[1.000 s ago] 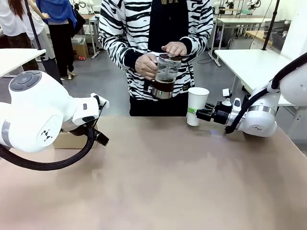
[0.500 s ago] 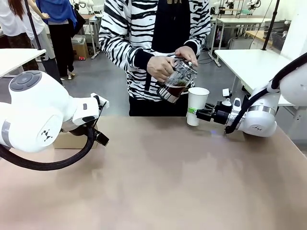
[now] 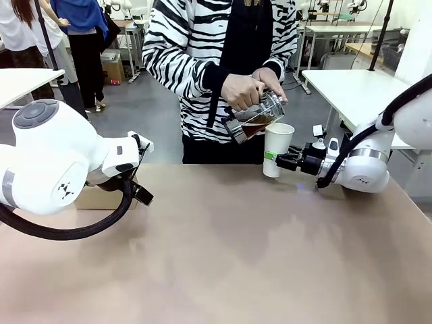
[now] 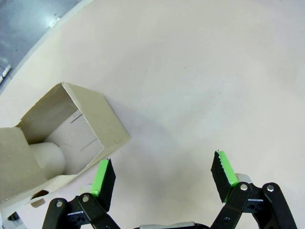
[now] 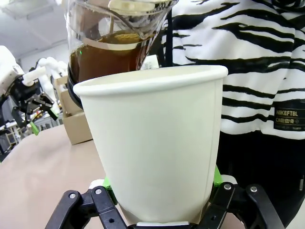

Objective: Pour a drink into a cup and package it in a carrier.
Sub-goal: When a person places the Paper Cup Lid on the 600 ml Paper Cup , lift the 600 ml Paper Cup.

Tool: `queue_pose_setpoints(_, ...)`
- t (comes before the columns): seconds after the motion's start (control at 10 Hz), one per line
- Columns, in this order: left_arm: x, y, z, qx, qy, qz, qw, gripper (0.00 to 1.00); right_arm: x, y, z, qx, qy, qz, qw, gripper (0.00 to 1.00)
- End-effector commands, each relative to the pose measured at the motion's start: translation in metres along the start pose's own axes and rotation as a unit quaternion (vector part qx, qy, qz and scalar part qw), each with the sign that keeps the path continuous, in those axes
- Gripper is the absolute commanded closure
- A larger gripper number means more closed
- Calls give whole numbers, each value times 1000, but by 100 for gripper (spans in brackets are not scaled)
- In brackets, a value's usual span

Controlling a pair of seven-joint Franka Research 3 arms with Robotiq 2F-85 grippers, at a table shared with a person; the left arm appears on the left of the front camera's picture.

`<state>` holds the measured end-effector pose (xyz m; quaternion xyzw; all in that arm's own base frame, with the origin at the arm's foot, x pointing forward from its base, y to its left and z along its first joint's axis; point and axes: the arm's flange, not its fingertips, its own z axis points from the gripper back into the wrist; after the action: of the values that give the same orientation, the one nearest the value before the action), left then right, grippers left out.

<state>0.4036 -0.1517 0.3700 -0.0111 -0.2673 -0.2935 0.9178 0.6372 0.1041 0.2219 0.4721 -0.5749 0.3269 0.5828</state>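
The fingers of the right gripper (image 3: 275, 158) grasp the lidless cup (image 3: 277, 143) upright at the far edge of the worktop (image 3: 223, 256) as a person (image 3: 202, 54) tips the jug (image 3: 258, 116) of drink (image 3: 251, 129) over it, while the left gripper (image 4: 164, 164), fingers released, hovers near the carrier (image 4: 102, 121): lidding and packaging are left.

cup (image 5: 152, 143): white paper, matt, smooth, centre of the right wrist view.
jug (image 3: 256, 113): clear glass, glossy.
drink (image 5: 102, 59): dark brown liquid, translucent.
carrier (image 4: 93, 119): brown cardboard, matt, left of the left wrist view.
table (image 3: 236, 256): beige, smooth, matt.
left arm shell (image 3: 47, 162): white plastic, glossy.
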Motion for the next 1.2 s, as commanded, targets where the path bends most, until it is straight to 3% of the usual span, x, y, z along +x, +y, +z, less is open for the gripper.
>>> queue_pose_setpoints(0.0,0,0,0,-1,-1,0,1000,0,5,4,-1,-6,-6,-1,1000,20)
queue_pose_setpoints(1.1,0,0,0,-1,-1,0,1000,0,5,4,-1,-6,-6,-1,1000,20)
